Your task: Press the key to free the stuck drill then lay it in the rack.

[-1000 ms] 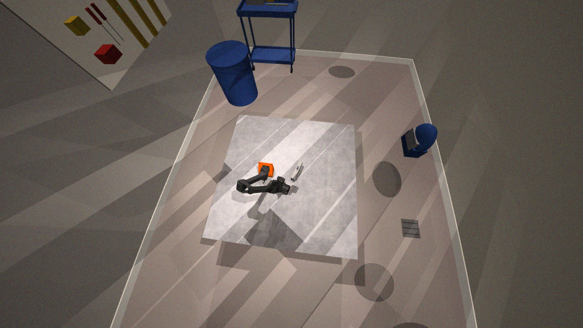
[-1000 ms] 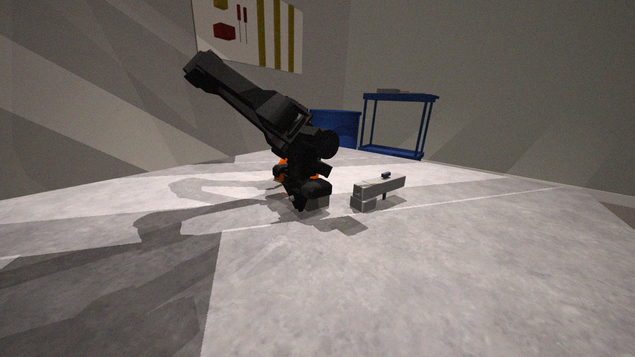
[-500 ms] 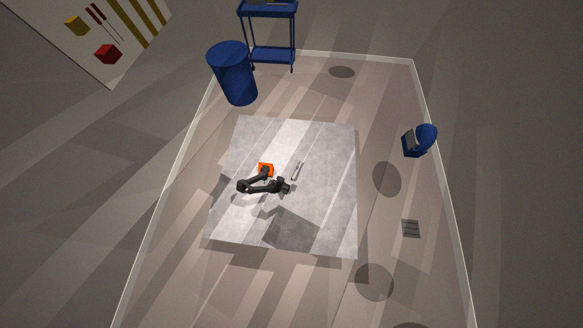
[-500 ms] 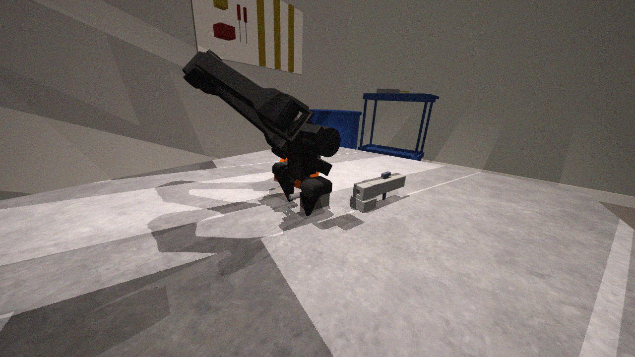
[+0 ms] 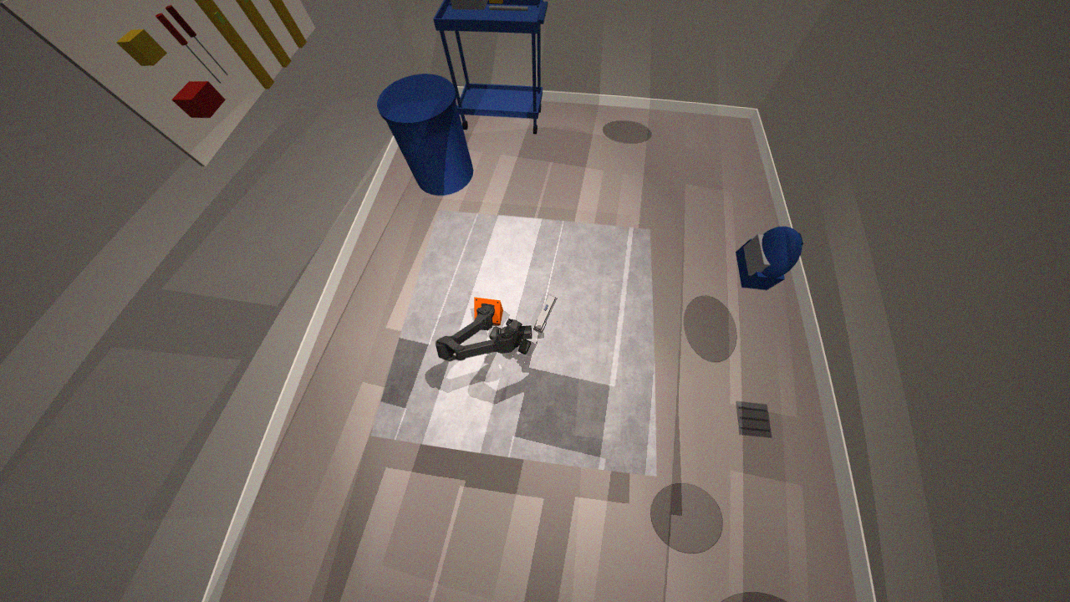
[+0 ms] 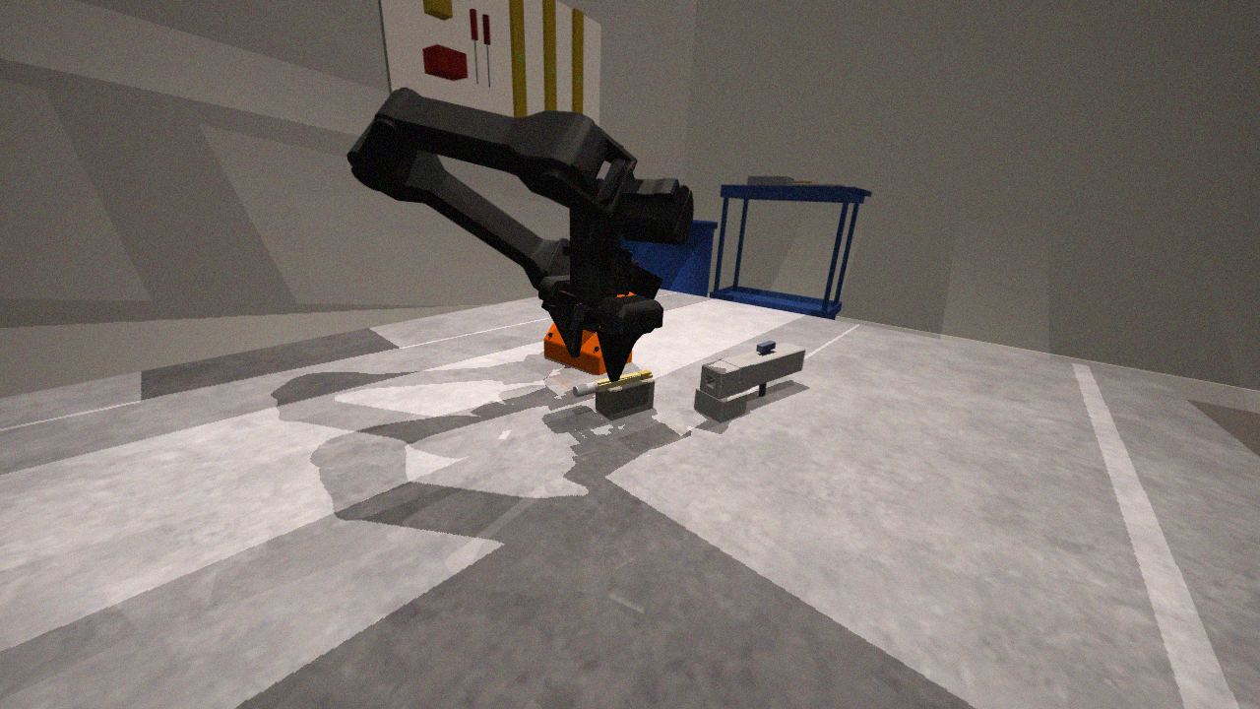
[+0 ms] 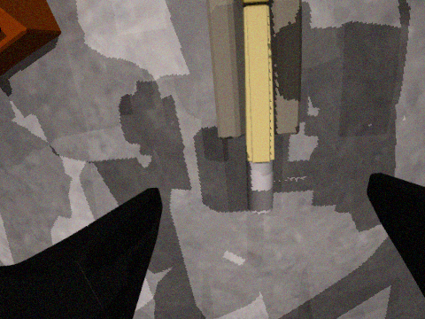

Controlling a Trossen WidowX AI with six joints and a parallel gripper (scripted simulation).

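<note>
The drill (image 7: 258, 77) lies in the rack (image 7: 225, 59), long axis pointing away from the empty, wide-apart gripper (image 7: 260, 225) just above.

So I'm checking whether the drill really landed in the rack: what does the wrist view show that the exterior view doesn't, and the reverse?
The wrist view shows more clearly the yellow drill lying lengthwise in the groove between the rack walls, its grey tip jutting out. Only the exterior view shows the grey fixture with its blue key, apart from the rack, and the arm. Both show the pincer open above the drill, holding nothing.
</note>
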